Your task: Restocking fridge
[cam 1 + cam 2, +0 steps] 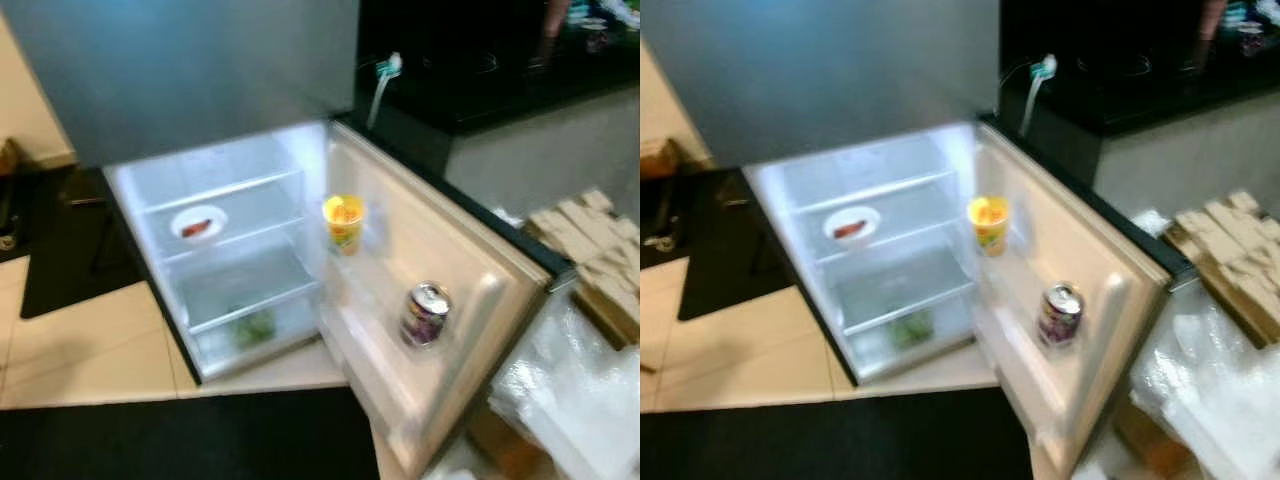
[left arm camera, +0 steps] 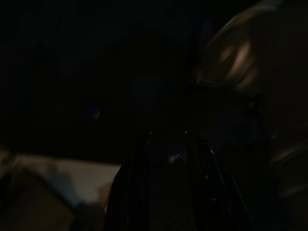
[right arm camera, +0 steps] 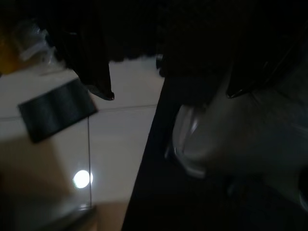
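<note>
Fridge [image 1: 230, 250] open, lit white inside; door [image 1: 440, 300] swung wide, carrying a yellow cup [image 1: 343, 222] and purple can [image 1: 426, 314]. Right gripper [image 3: 168, 94] spread apart, holding nothing, over floor tiles [image 3: 120, 134]. Left gripper's [image 2: 168, 144] state unclear in darkness.

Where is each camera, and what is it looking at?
Left eye view: on the head, looking down into the open fridge; can and yellow cup on its door.
Right eye view: beside it, same scene, same can and cup.
Left wrist view: on the left arm, very dark, along the left gripper.
Right wrist view: on the right arm, facing the tiled floor, past the right gripper.
</note>
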You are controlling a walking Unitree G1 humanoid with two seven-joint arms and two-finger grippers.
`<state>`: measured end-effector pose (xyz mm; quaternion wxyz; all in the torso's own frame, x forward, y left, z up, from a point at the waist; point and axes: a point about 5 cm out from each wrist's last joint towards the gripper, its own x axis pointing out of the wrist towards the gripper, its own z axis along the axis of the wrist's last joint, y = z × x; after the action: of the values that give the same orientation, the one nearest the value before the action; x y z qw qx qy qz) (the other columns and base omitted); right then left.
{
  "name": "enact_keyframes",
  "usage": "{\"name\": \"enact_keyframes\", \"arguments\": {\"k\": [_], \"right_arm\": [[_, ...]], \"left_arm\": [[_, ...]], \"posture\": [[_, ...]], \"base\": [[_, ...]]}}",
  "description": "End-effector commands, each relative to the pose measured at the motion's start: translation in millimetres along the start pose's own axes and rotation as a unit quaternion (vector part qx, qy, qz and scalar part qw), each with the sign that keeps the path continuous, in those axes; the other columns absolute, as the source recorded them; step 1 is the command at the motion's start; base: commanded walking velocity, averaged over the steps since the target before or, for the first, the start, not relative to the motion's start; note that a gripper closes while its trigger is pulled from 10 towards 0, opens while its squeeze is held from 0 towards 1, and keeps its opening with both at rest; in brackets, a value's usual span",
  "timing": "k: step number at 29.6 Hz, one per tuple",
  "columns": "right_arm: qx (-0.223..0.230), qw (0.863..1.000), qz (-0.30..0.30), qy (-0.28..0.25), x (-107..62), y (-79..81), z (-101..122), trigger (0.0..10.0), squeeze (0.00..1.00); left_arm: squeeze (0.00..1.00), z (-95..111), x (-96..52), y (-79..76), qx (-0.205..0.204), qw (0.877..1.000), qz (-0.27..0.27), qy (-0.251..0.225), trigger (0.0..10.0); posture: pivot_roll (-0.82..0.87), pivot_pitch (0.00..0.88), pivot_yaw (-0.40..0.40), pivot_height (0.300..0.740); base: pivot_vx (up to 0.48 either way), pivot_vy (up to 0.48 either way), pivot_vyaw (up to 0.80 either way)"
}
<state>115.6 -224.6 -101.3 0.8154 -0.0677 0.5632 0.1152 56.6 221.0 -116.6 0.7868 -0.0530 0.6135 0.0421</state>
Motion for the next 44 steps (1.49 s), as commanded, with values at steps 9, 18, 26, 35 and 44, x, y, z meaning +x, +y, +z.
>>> {"name": "enact_keyframes", "arguments": {"k": [9,18,26,35,44], "right_arm": [[0.006,1.000,0.003,0.019,-0.7,2.3,-10.3,10.0,0.00],[0.010,0.999,-0.025,0.037,-3.6,-5.1,-18.4,10.0,0.00],[0.098,0.974,-0.205,0.022,-25.3,-62.7,-21.8,10.0,0.00],[0.199,0.922,-0.319,-0.094,-53.6,-118.1,10.2,10.0,0.00],[0.275,0.876,-0.328,-0.224,-68.3,-140.0,62.4,10.0,0.00]], "left_arm": [[0.00,4.2,0.1,0.1,-0.001,1.000,-0.007,-0.005,10.0],[0.00,3.5,0.7,-3.2,-0.002,1.000,-0.011,-0.006,10.0],[0.00,3.4,0.6,-3.2,-0.005,1.000,-0.014,-0.007,10.0],[0.00,0.6,0.2,-2.3,-0.005,1.000,-0.015,-0.004,10.0],[0.00,-1.0,0.2,-3.3,-0.006,1.000,-0.017,-0.004,10.0]], "posture": [[-0.05,0.000,0.005,0.740],[-0.05,0.000,0.002,0.740],[-0.05,0.000,0.002,0.740],[-0.06,0.000,0.001,0.740],[-0.06,0.000,0.001,0.740]], "base": [[0.000,-0.052,0.00],[0.000,0.000,0.00],[0.000,0.000,0.00],[0.000,0.000,0.00],[0.000,0.000,0.00]]}}
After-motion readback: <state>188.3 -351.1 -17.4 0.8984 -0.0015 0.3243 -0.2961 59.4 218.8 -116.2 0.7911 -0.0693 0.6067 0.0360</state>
